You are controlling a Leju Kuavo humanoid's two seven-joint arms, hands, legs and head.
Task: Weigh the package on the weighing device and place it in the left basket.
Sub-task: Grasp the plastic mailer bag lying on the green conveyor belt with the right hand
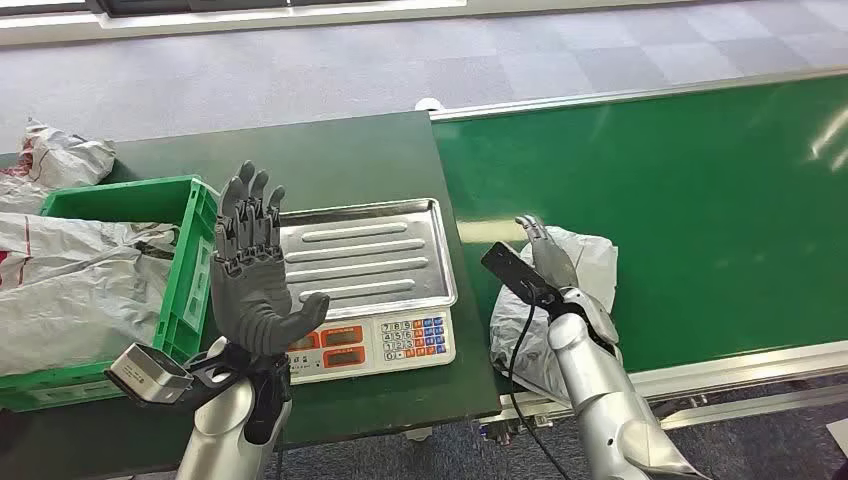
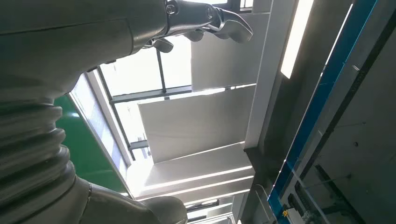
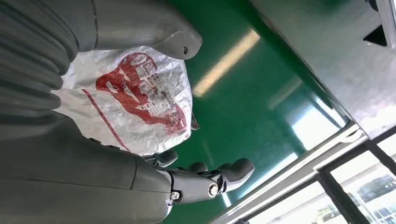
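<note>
- The right hand (image 1: pixel 545 262) lies over the package (image 1: pixel 590 262), a crinkled white bag with red print, at the near left corner of the green belt (image 1: pixel 700 200); in the right wrist view the thumb (image 3: pixel 154 35) lies on one side of the package (image 3: pixel 140 100) and the fingers (image 3: pixel 210 179) on the other, spread apart, and a firm grip cannot be made out.
- Beyond and to the right of that hand the belt runs bare to its far metal edge; the belt's near rail (image 1: pixel 740 370) lies just in front of the package.
- Left of the right hand, across a narrow gap, is the edge of the dark table (image 1: pixel 400 150) with the scale (image 1: pixel 365 290) on it; its steel tray (image 1: pixel 370 255) carries nothing.
- The left hand (image 1: pixel 250 265) is raised upright in front of the scale's left side, fingers straight and apart, holding nothing, wrist below it.
- Just left of the left hand stands the green basket (image 1: pixel 185 250), its near wall close to the fingers; white bags (image 1: pixel 70 285) lie in it and spill past its left rim.
- Another white bag (image 1: pixel 60 155) lies beyond the basket, at the table's far left edge.
</note>
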